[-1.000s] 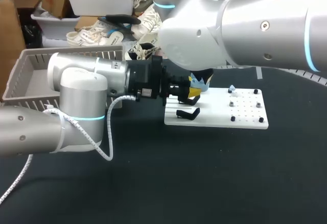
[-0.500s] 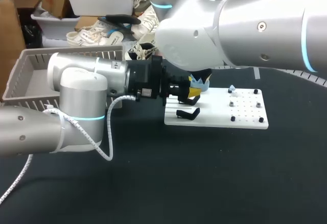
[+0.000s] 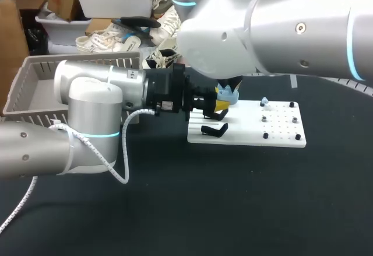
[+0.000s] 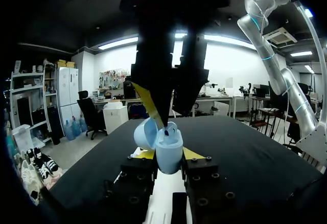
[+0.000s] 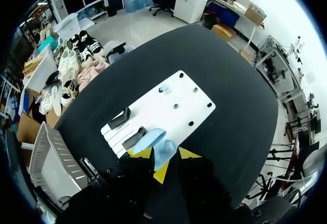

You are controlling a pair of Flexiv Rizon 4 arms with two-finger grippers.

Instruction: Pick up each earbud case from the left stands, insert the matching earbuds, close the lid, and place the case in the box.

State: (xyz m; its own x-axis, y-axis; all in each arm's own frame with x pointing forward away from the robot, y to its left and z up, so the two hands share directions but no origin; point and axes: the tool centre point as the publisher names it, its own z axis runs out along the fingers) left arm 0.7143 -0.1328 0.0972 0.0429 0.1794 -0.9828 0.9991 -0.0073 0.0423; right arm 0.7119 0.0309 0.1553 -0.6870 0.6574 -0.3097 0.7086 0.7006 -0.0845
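Past second: almost no change. The right arm's bulk drifted slightly. The light blue earbud case (image 4: pixel 167 145), lid open, stays clamped in the left gripper (image 4: pixel 168 154) above the white board's (image 3: pixel 274 130) left end. The right gripper (image 5: pixel 164 155) sits directly over the case; it is partly open, but whether it is opening, closing or still cannot be told. Judged: earbud insertion is under way, lid not yet closed. The board lies on a black worktop (image 3: pixel 233 209), and the grey box (image 3: pixel 35 93) is left of the board.

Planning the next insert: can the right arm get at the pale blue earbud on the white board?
Probably yes: the earbud stands uncovered on the white board, and the right gripper hangs nearby over the case.
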